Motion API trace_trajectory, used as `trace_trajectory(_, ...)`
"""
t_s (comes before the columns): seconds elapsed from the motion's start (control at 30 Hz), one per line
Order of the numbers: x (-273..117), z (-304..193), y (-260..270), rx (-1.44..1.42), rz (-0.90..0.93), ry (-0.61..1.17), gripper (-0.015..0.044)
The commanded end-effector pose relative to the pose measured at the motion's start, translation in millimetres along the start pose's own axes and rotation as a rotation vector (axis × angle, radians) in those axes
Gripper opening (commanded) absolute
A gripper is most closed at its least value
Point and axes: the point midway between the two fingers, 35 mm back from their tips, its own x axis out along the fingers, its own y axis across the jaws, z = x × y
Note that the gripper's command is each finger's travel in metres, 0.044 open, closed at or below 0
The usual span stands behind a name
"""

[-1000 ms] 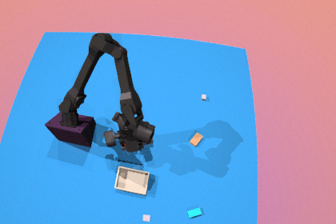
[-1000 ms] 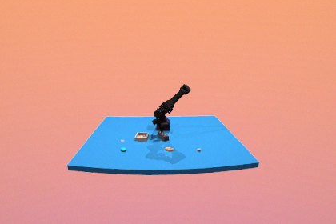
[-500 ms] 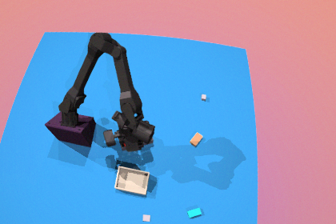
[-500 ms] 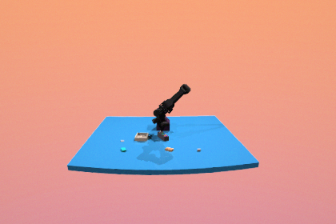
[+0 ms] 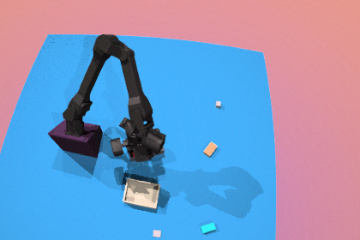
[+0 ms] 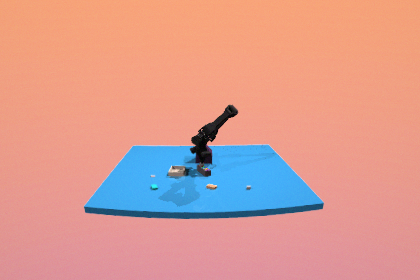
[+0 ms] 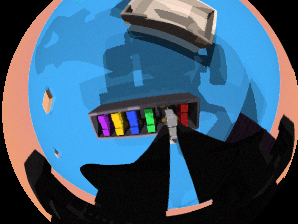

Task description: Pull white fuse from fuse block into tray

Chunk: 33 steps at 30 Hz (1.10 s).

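My gripper [image 7: 170, 128] is shut on the white fuse [image 7: 171, 120], which looks grey in the wrist view. The fuse is raised above the fuse block [image 7: 145, 103] [image 6: 205, 172], and metal contacts show beside it in the slot below. Whether its hidden lower end is fully clear of the slot is hard to tell. The red fuse [image 7: 184, 115] is on one side and the green fuse [image 7: 150, 121] on the other, both seated. The tray [image 5: 141, 206] [image 6: 177, 174] [image 7: 160, 32] stands near the block. In the top view the arm hides most of the block.
Blue [image 7: 133, 123], yellow [image 7: 118, 124] and purple [image 7: 104, 125] fuses sit in the block. An orange piece [image 5: 210, 149] [image 6: 211, 186] [image 7: 47, 101], a teal piece [image 5: 208, 228] [image 6: 154, 187] and two small pale pieces [image 5: 218, 104] [image 5: 157, 233] lie farther out.
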Motion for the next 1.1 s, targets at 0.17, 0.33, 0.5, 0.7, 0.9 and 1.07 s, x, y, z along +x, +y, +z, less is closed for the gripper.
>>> trace_trajectory(0.17, -5.8, 0.8, 1.2, -0.006, 0.000, -0.005, 0.0000)
trace_trajectory(0.33, -8.1, 0.6, 1.1, -0.006, 0.000, -0.004, 0.0000)
trace_trajectory(0.5, -10.5, 0.4, 0.9, -0.006, 0.000, -0.004, 0.0000)
trace_trajectory(0.7, -14.1, 0.4, 0.9, -0.006, 0.000, -0.004, 0.0000)
trace_trajectory(0.9, -23.6, 0.6, 1.0, -0.006, 0.000, -0.005, 0.0000)
trace_trajectory(1.07, -31.5, 0.6, 0.9, -0.006, 0.000, -0.005, 0.0000)
